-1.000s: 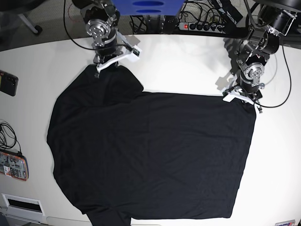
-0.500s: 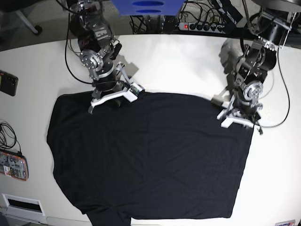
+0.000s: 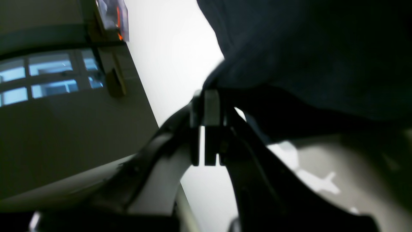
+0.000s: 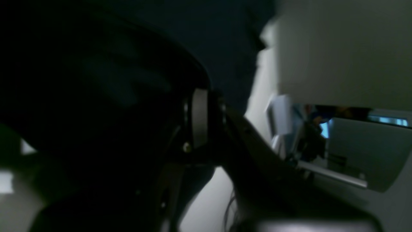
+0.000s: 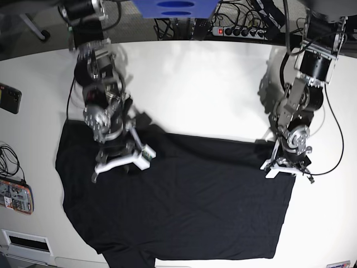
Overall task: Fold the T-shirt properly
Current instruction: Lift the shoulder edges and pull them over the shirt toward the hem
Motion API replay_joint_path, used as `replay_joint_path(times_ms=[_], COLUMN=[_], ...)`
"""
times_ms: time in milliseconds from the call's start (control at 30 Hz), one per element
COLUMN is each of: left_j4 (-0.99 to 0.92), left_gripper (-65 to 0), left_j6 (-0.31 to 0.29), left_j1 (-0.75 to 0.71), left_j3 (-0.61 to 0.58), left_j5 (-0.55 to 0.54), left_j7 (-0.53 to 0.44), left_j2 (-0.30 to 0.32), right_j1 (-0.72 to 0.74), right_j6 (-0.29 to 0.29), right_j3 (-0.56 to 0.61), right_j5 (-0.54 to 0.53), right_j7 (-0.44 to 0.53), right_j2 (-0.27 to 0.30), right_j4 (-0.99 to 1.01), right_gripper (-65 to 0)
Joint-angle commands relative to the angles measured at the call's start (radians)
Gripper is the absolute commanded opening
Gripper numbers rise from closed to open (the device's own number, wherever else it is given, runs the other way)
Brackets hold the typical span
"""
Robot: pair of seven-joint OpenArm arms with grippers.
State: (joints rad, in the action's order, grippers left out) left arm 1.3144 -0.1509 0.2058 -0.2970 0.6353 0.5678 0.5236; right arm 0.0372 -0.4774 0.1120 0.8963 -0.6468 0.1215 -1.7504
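The black T-shirt [image 5: 184, 206] lay spread across the white table [image 5: 206, 84], its near hem at the table's front edge. Both grippers were clamped on its far edge. The right gripper [image 5: 114, 162] pinched cloth on the side toward the phone [image 5: 10, 97], and the left gripper [image 5: 285, 166] pinched the opposite far corner. In the left wrist view the fingertips [image 3: 206, 106] met on a bunched lip of dark fabric; the right wrist view was too dark to show more than closed pads [image 4: 199, 116] against cloth. I judged the step in hand to be the first lengthwise fold, carrying the far edge toward the near hem. The next move called for both arms travelling level and together, then releasing with the edges aligned.
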Motion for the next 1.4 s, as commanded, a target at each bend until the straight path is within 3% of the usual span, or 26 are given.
replay_joint_path(times_ms=[0,100,333,967,1367], left_j4=[0.009,0.009,0.007,-0.1,-0.109], left_gripper=[-65.0,-65.0,-65.0,-65.0,-65.0], left_j6=[0.017,0.017,0.017,0.017,0.017], left_j1=[0.028,0.039,0.099,0.2,0.191], left_j3=[0.008,0.008,0.0,-0.003,-0.001], left_j5=[0.016,0.016,0.014,0.016,0.016], left_j7=[-0.004,-0.004,-0.005,-0.005,-0.005], left_j2=[0.011,-0.007,-0.035,-0.058,-0.052], right_j1=[0.016,0.063,0.146,0.361,0.398], right_j6=[0.001,0.001,0.001,0.003,0.004], right_j3=[-0.001,-0.001,-0.002,-0.004,-0.185], right_j5=[-0.001,-0.007,-0.15,-0.154,-0.154], right_j7=[0.003,0.003,0.0,0.045,0.132], right_j2=[0.002,0.002,0.002,0.002,0.002], right_j4=[0.013,0.077,0.203,0.452,0.576], right_gripper=[-65.0,-65.0,-65.0,-65.0,-65.0])
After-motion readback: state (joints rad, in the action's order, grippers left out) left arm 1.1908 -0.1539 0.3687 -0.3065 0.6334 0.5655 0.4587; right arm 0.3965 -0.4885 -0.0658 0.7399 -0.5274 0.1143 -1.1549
